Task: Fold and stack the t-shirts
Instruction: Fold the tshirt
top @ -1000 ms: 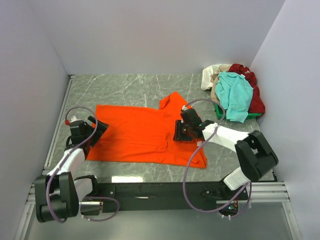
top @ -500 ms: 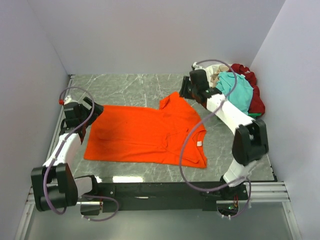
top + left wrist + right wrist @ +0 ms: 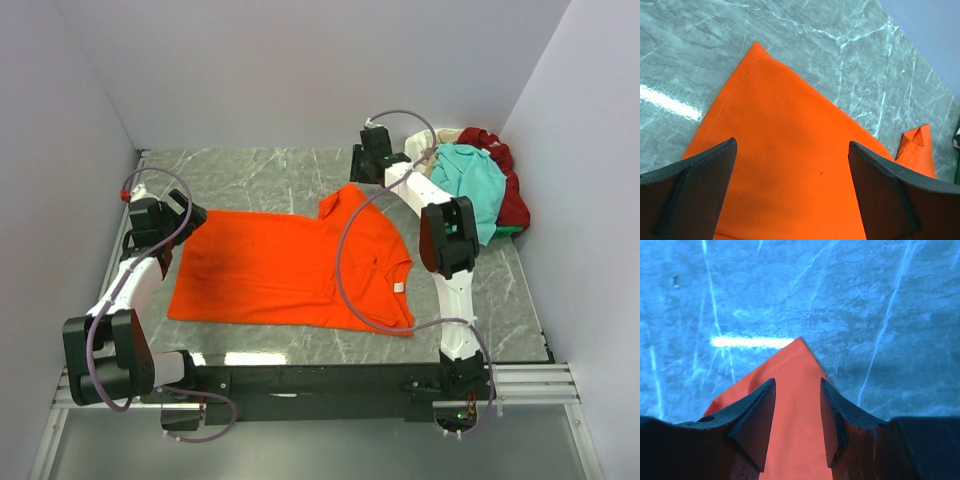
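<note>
A bright orange t-shirt [image 3: 290, 265] lies spread flat on the marble table, its white neck label [image 3: 398, 287] at the right. My left gripper [image 3: 162, 215] hovers over the shirt's far left corner [image 3: 757, 55]; in the left wrist view its jaws [image 3: 791, 145] stand wide open above the cloth. My right gripper [image 3: 374, 165] is stretched out to the far sleeve [image 3: 345, 198]. In the right wrist view its jaws [image 3: 797, 382] are open, and the pointed sleeve tip [image 3: 797, 352] shows on the table between them.
A heap of crumpled shirts sits in the back right corner: teal [image 3: 470, 190] on top, dark red [image 3: 510, 200] behind, cream [image 3: 420, 150] to the left. Pale walls close in the table at the back, left and right.
My right arm left the shirt's right middle and swung far back to the far sleeve. My left gripper shifted a little back and left, to the far left corner.
</note>
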Tool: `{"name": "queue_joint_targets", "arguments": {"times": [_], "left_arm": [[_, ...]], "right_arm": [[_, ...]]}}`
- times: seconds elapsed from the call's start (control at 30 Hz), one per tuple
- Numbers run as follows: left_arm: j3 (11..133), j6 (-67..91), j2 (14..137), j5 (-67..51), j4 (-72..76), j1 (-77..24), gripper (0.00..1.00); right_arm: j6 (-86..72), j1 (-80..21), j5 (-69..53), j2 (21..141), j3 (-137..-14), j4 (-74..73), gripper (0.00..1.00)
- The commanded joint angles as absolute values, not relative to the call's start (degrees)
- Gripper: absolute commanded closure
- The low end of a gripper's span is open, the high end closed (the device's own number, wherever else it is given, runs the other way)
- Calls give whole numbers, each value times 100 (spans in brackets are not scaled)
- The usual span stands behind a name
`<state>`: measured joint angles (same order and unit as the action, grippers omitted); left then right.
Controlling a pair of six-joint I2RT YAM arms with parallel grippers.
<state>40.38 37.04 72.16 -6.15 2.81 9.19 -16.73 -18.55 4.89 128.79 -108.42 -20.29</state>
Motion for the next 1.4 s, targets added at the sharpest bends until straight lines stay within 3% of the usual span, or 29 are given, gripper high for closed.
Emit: {"name": "queue_joint_targets", "arguments": {"times": [0.0, 0.4, 1.0, 1.13, 1.17, 1.27, 1.37], "left_arm": [[4298, 3490, 7329, -554, 589, 949, 0], [5282, 3085, 8673, -238, 264, 940, 1], [5449, 2979, 9017, -123, 237, 940, 1], [5441, 2971, 9061, -106, 264, 940, 0], [5440, 2971, 9070, -105, 272, 940, 1], [5432, 2962, 9105, -114, 290, 940, 1], [5414, 2962, 9123, -114, 308, 940, 0]], "right_arm": [[-1512, -1758, 387, 13113, -11407, -2302, 52], [-1512, -1696, 44, 13755, -11927, -2689, 52], [-1389, -1670, -246, 13975, -12015, -2839, 54], [-1362, -1679, -342, 13913, -11909, -2778, 72], [-1362, -1670, -351, 13904, -11883, -2769, 83], [-1362, -1670, -369, 13808, -11778, -2698, 100], [-1380, -1670, -360, 13571, -11532, -2514, 100]]}}
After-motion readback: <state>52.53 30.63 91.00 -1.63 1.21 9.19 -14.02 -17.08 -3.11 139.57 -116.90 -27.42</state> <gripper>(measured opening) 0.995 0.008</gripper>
